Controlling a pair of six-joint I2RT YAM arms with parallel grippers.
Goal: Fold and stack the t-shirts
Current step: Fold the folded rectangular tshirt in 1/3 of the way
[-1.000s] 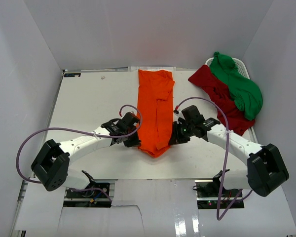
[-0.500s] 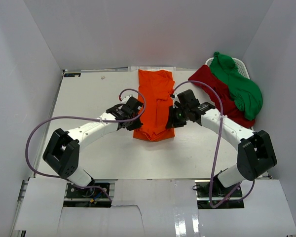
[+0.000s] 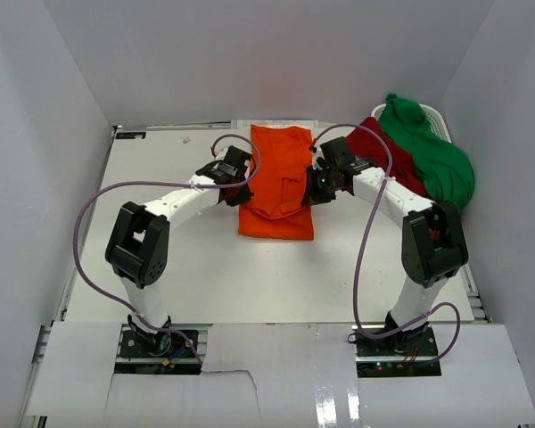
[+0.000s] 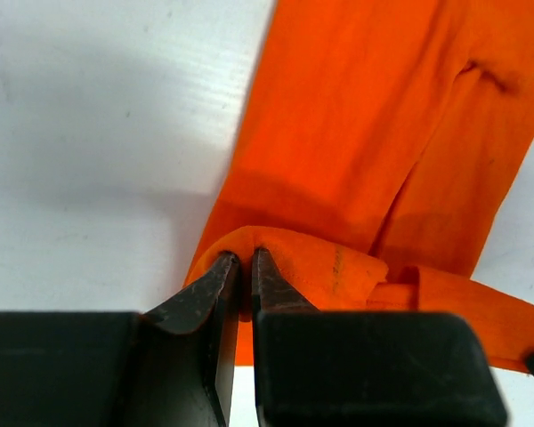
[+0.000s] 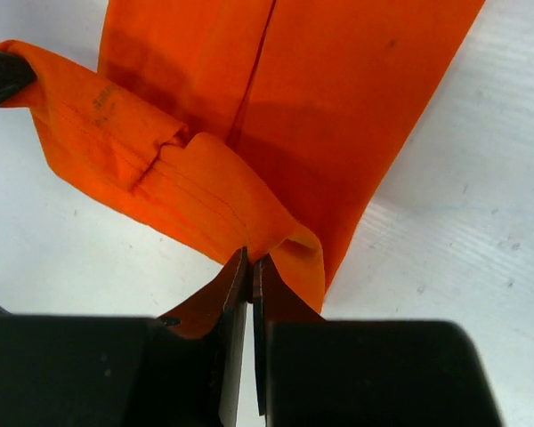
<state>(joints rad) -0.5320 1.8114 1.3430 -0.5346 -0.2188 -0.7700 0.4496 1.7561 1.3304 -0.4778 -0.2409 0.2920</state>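
White counter fills the top view. The orange shirt lies between the two sets of jaws, with the dark red shirt and green shirt heaped beyond the right jaws.

Left wrist view: the left jaws pinch a raised fold of the orange shirt, and the rest lies flat ahead of them.

Right wrist view: the right jaws likewise nip a raised fold of the orange shirt.
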